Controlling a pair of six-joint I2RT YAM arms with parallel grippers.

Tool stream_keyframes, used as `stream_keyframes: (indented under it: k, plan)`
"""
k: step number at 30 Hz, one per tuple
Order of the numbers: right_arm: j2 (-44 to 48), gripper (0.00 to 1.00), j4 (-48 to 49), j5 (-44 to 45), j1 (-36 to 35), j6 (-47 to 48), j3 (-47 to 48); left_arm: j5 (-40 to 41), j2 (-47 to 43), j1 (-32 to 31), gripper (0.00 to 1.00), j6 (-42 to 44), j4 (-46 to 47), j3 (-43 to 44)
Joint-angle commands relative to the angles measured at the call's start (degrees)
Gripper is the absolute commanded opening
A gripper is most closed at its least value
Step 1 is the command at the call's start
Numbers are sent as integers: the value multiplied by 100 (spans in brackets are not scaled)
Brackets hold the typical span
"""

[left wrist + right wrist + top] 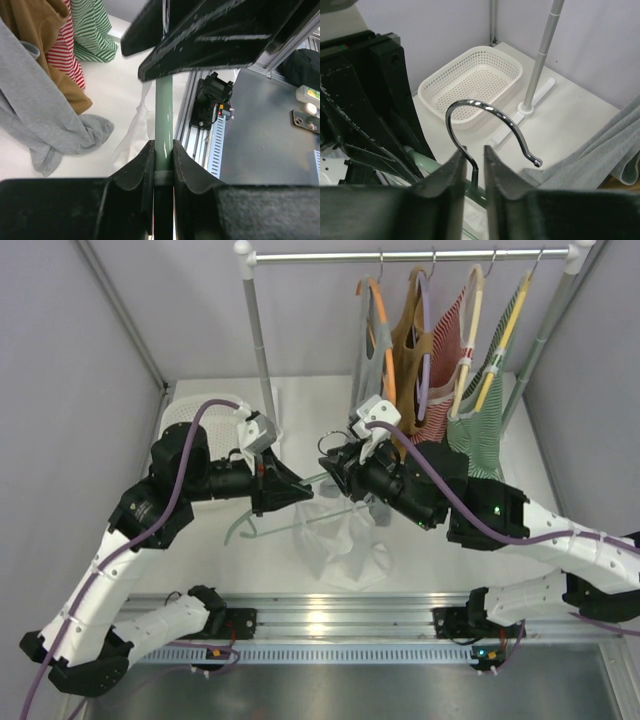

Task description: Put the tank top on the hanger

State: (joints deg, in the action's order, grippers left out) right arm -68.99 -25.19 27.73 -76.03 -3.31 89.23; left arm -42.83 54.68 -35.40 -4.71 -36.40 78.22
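On the left, the left end effector (163,146) is clamped on one arm of the pale green hanger (163,110), which looks stiff, thin and probably slick. In the middle, the white tank top (348,545) droops beneath the hanger, its hem seemingly resting on the worktop (200,560) — light, limp and sheer, best taken by a strap edge. On the right, the right end effector (474,152) is slightly open around the stem of the chrome hook (485,107).

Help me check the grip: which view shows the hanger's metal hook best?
Right wrist: the whole chrome hook arches between the fingers of the right gripper. Top external shows it tiny; left wrist shows only the hanger's green arm, no hook.
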Motion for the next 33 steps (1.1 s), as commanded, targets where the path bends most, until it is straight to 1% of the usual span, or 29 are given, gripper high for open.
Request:
stream_keyframes:
  k: [1, 3, 4, 5, 6, 9, 12, 18, 21, 28, 33]
  plan:
    - [70, 27, 357, 356, -52, -29, 121, 90, -229, -2, 0, -152, 625, -323]
    - [105, 36, 357, 409, -35, -47, 77, 143, -334, -2, 0, -214, 791, -438]
    - [114, 42, 357, 444, -26, -47, 68, 152, -361, -2, 0, -267, 845, -543]
    - [123, 44, 357, 453, -26, -55, 51, 161, -396, -2, 0, -293, 898, -596]
    - [140, 49, 348, 462, -9, -64, 33, 222, -448, 6, 0, -311, 942, -623]
    - [210, 54, 287, 549, -17, -143, -20, 380, -571, 6, 0, -390, 1082, -764]
    - [464, 53, 199, 655, -17, -292, -229, 503, -633, -2, 0, -452, 1179, -852]
    - [1141, 46, -73, 620, -26, -696, -836, 662, -669, -2, 0, -540, 1250, -852]
    - [1344, 46, -83, 585, -17, -828, -1127, 670, -660, -2, 0, -575, 1258, -799]
    - [1046, 45, -83, 339, 0, -943, -1180, 679, -616, -2, 0, -619, 1276, -729]
    - [747, 43, -56, 400, -8, -961, -1180, 706, -616, -2, 0, -601, 1180, -615]
